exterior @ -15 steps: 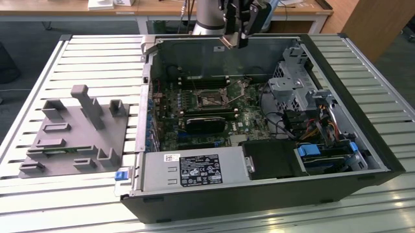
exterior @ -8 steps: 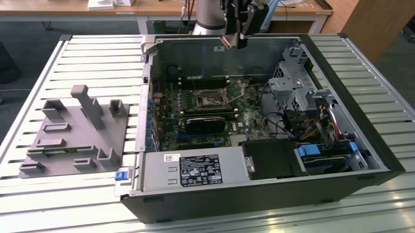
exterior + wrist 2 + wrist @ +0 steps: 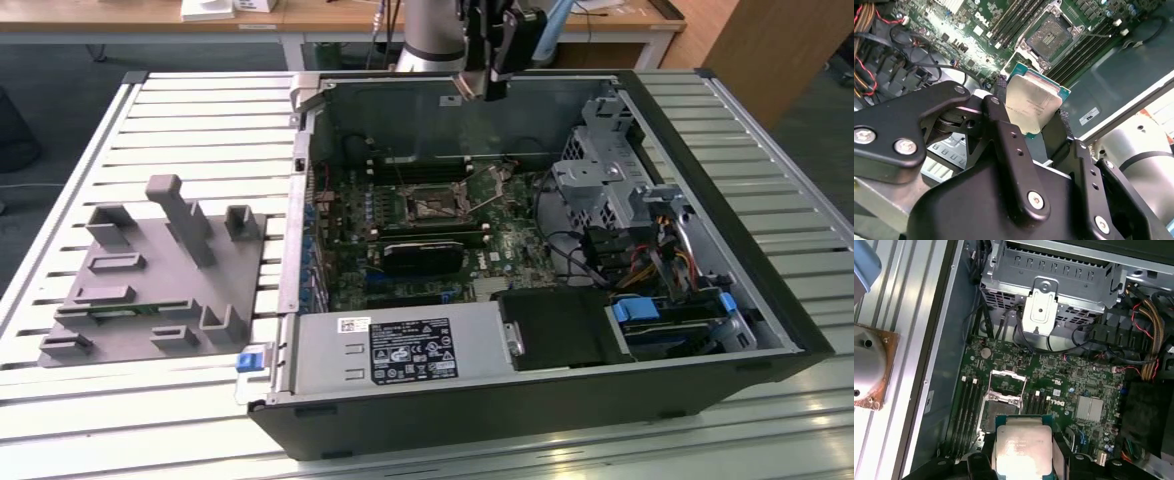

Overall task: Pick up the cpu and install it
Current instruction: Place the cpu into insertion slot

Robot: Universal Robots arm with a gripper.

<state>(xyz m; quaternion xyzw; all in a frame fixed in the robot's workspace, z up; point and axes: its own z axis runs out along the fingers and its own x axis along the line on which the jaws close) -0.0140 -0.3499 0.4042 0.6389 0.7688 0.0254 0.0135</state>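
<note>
In the exterior view your jaws hang over the open computer case [image 3: 400,125], well above the motherboard socket [image 3: 434,207]. The gray fixture [image 3: 147,290] sits on the worktop [image 3: 200,110], well apart from them.

In the second wrist view the jaws are closed on the cpu [image 3: 1031,102], gripping 2 opposite edges. The pickup looks done; installing is left.

In the first wrist view the socket's frame [image 3: 1008,380] stands open just beyond the jaws, and the seat is bare. Memory slots [image 3: 968,405] lie beside it. The drive cage [image 3: 1049,300] and cables [image 3: 1146,335] lie farther off, so nothing seems to block the way down.
</note>
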